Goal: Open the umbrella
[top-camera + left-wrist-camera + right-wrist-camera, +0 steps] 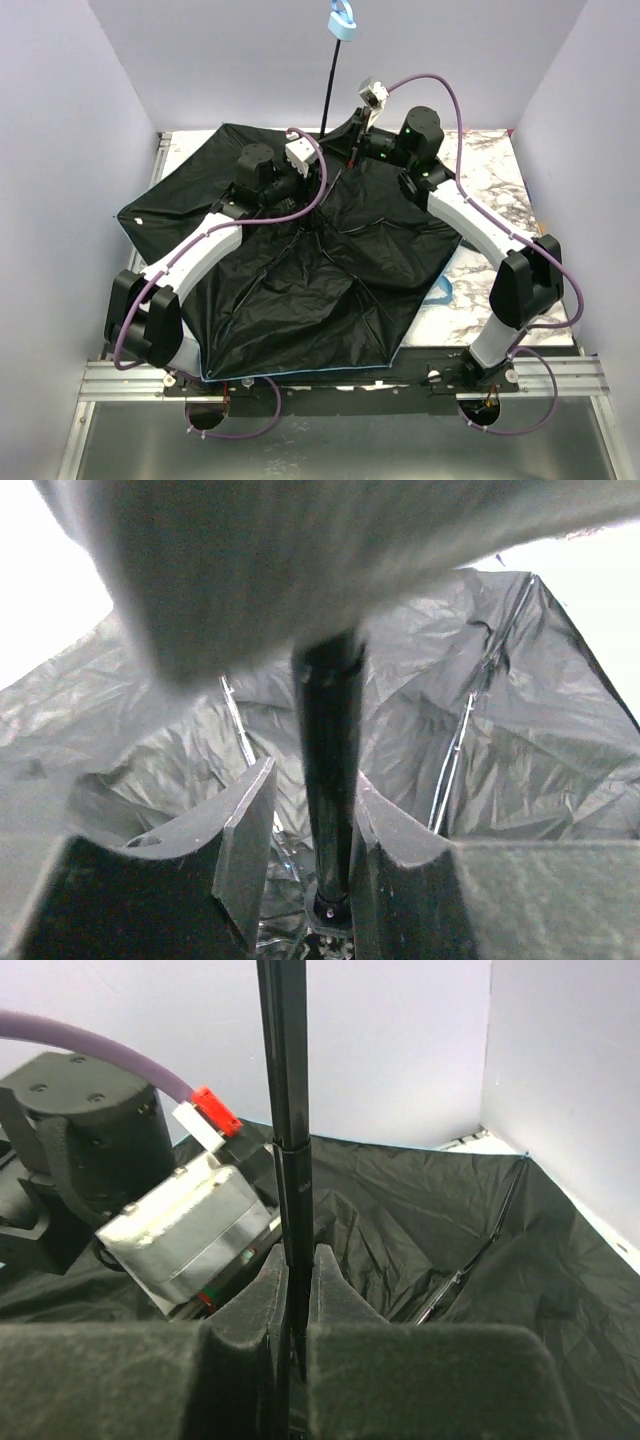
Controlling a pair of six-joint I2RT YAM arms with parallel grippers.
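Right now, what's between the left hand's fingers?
Only the umbrella shaft, upright between the fingers; seen in the left wrist view.

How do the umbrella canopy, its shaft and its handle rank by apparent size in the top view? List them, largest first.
1. umbrella canopy, spread over the table.
2. shaft, long but thin.
3. handle, smallest, even though it is raised nearest the camera.
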